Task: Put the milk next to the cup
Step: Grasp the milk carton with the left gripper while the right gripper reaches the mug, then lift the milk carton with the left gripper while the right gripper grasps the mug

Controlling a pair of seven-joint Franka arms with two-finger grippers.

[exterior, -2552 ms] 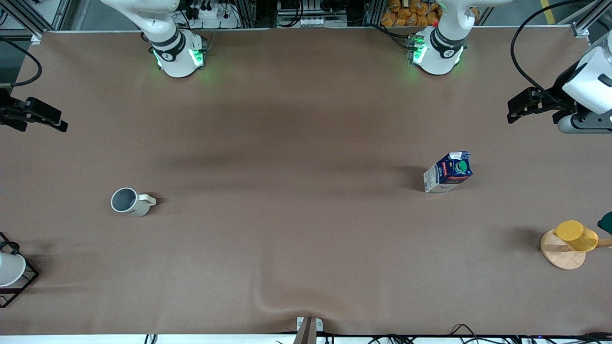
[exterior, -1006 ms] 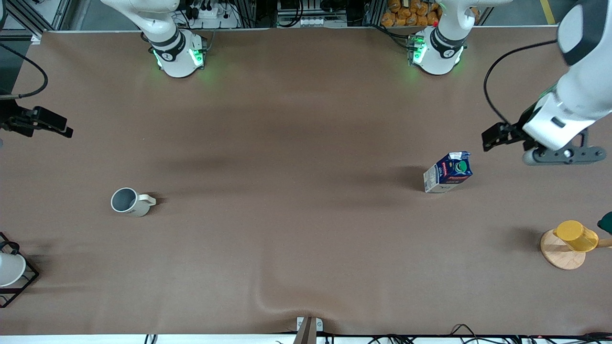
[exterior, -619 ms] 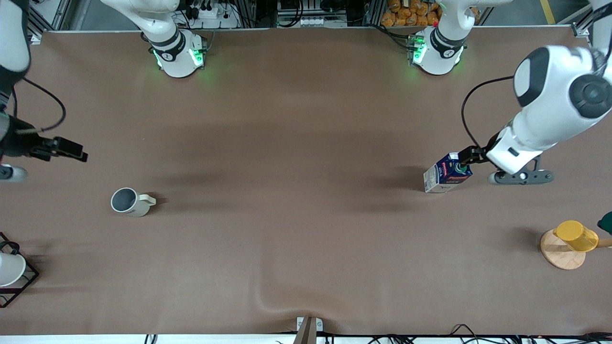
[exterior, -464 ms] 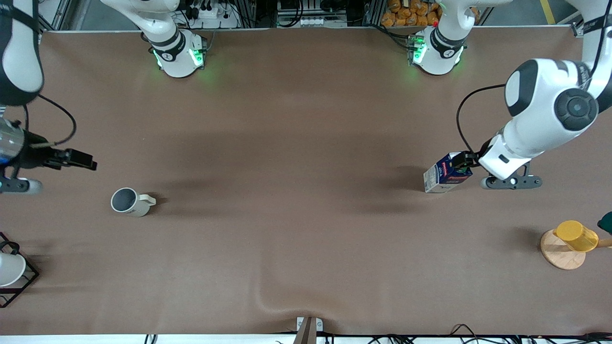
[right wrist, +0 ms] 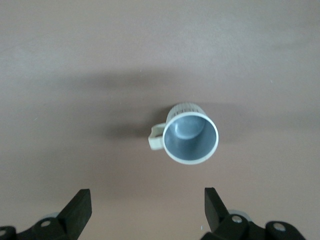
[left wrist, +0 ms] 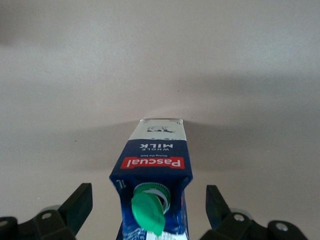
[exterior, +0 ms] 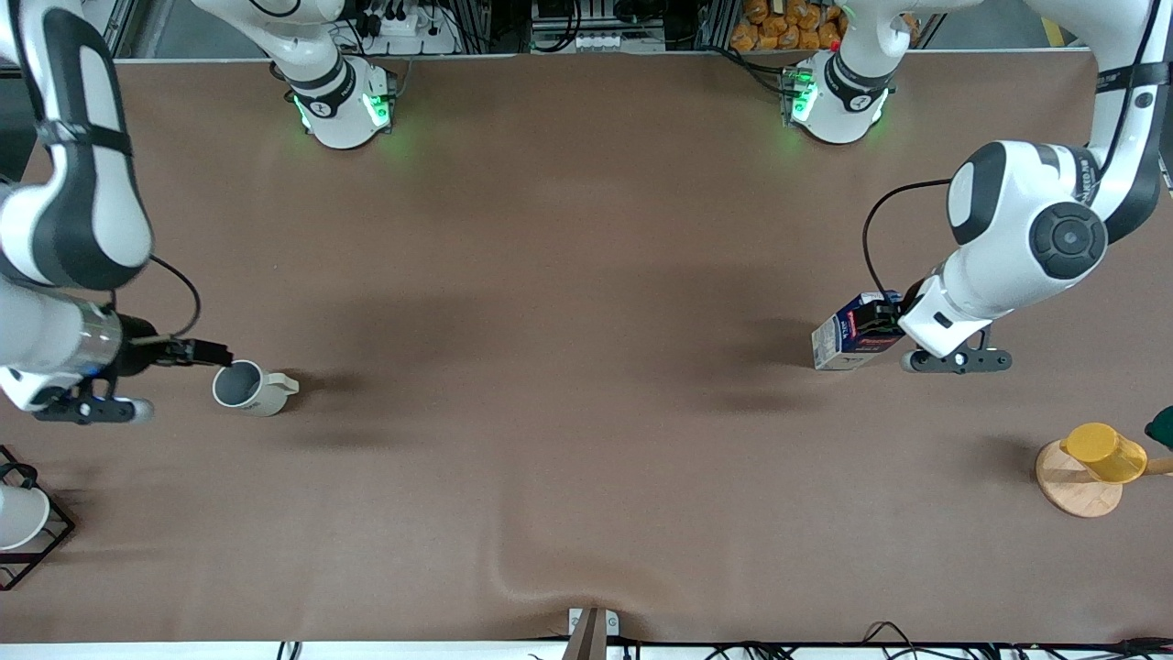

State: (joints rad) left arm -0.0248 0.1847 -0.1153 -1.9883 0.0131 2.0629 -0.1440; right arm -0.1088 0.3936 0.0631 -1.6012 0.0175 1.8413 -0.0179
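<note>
Left wrist view shows the left gripper [left wrist: 145, 212], moved in over the last second, now spread around the standing milk [left wrist: 152, 192] (not yet clamped), well apart from the cup [exterior: 247, 388], which the spread right gripper [exterior: 206, 352] has neared.

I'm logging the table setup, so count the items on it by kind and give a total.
Cups: 4, off-white ceramic mug, yellow cup, white cup, dark green cup
Milk cartons: 1, dark blue gable-top carton
Wooden discs: 1
Black wire racks: 1
Total: 7
</note>
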